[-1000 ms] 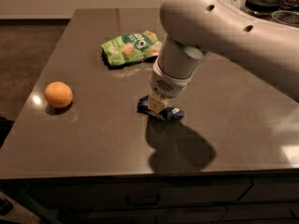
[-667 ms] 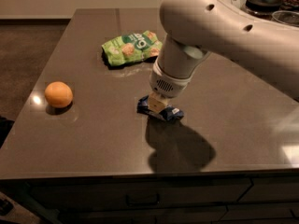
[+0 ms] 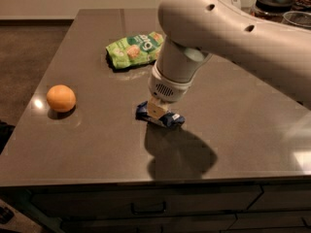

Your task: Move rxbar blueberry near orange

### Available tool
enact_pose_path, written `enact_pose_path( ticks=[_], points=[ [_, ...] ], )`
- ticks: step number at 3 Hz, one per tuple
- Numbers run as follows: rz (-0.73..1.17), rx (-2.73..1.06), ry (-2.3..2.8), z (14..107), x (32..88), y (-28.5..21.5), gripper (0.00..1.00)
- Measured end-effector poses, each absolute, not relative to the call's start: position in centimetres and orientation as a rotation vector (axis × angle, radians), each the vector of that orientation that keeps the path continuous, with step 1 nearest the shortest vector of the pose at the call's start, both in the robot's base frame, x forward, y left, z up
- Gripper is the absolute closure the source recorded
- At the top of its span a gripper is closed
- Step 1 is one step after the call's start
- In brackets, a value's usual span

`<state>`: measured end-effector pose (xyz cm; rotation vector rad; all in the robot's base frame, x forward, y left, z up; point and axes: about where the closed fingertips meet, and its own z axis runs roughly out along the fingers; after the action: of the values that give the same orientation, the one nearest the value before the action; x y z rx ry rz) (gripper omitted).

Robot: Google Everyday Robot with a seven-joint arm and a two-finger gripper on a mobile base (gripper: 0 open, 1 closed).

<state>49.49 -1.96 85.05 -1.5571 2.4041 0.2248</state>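
Right now I have the end effector [image 3: 158,111] lowered onto the small flat dark blue wrapped rxbar blueberry [image 3: 171,120], which lies directly beneath it on the dark grey tabletop [image 3: 243,106]. I cannot tell whether it has clamped on the bar. The round smooth orange [image 3: 61,98] sits well apart, out to the end effector's side. By my judgement, the rest of the bar's move toward the orange remains.
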Motion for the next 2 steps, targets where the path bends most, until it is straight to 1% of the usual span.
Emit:
enact_pose_path(
  ticks=[1,2],
  points=[
    [0.312,-1.643,2.324,84.94,48.60,2.13,1.00],
    [0.312,-1.642,2.324,84.94,48.61,2.13,1.00]
  ],
)
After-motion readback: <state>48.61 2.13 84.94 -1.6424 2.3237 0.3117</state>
